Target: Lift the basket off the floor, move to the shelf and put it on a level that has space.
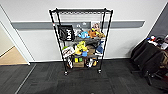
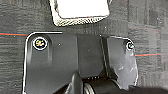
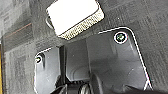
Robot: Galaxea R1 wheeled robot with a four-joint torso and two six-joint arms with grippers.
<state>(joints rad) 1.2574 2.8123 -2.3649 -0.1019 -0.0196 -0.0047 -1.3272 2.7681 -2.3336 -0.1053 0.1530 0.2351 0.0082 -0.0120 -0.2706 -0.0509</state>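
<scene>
Charcoal carpet (image 1: 50, 80) covers the floor in front of the robot, and on it, against a white wall (image 1: 130, 40) with a grey band, stands the shelf (image 1: 81, 40), a tall black wire rack on small castor wheels. Its top level (image 1: 81, 11) is a bare wire grid between the post tips. The tiers below are crowded: a black bag (image 1: 65, 32) hangs at one side, with bright toys (image 1: 87, 33) and boxes (image 1: 80, 64) on the middle and bottom tiers. To the right of the rack, some dark covered furniture (image 1: 147, 56) stands by the wall, with small things on top that are too blurred to name.

The basket (image 2: 81, 12) sits on the carpet beneath both arms. In the left wrist view it lies just beyond the wrist's dark plate, apart from it, its white lining and woven cream side facing up. In the right wrist view the basket (image 3: 75, 17) lies at a slant, likewise just beyond that wrist's plate, with a small dark loop handle at one end. Neither arm touches it. Whether the fingers of the left or the right gripper are apart or together cannot be told.
</scene>
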